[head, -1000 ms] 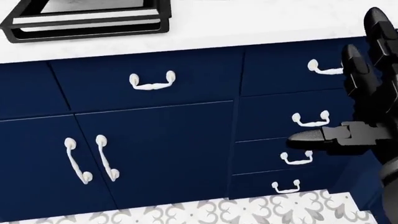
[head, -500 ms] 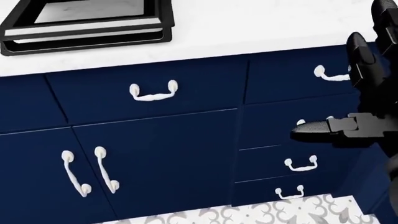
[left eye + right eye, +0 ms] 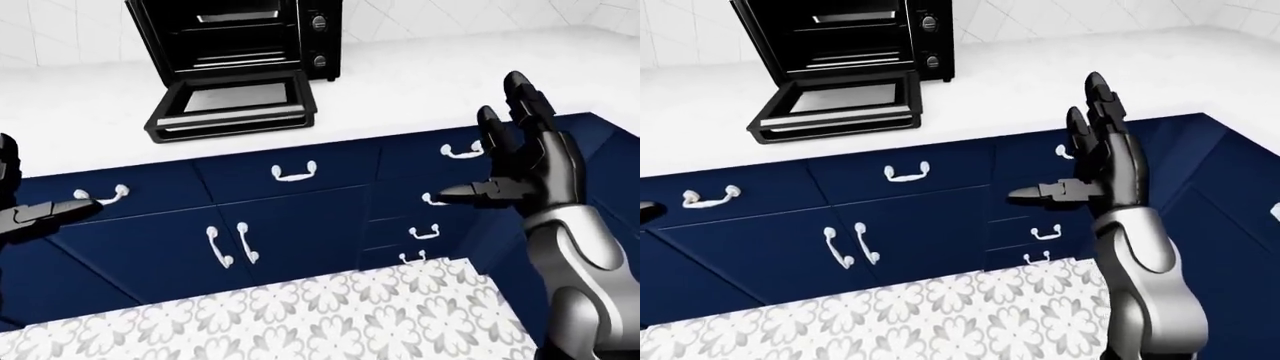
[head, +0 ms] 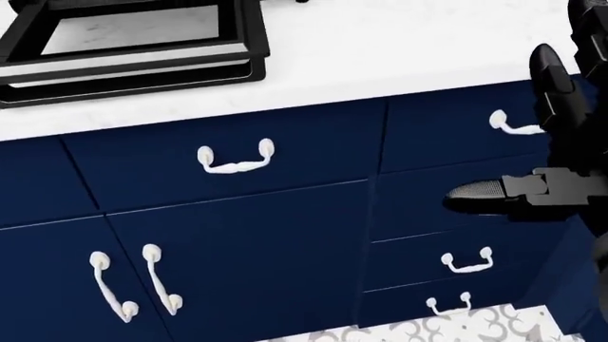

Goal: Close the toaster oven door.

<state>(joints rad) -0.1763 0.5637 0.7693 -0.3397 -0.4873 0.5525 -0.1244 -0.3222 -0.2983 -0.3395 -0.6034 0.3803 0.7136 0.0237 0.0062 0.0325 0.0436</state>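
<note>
We haven't started: toaster oven door (image 3: 232, 106) hangs open, well up-left of our right robot hand (image 3: 527, 169), fingers spread, holding nothing.

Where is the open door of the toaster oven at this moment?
In the left-eye view the toaster oven door lies folded down at upper left on the white counter, just above the blue drawers.

The oven (image 3: 240, 45) is showing glossy black metal with a glass door (image 3: 235, 101). The worktop (image 3: 420, 82) is looking smooth, pale stone. The cabinets (image 3: 300, 217) are showing matt navy, with glossy white handles (image 3: 293, 172).
</note>
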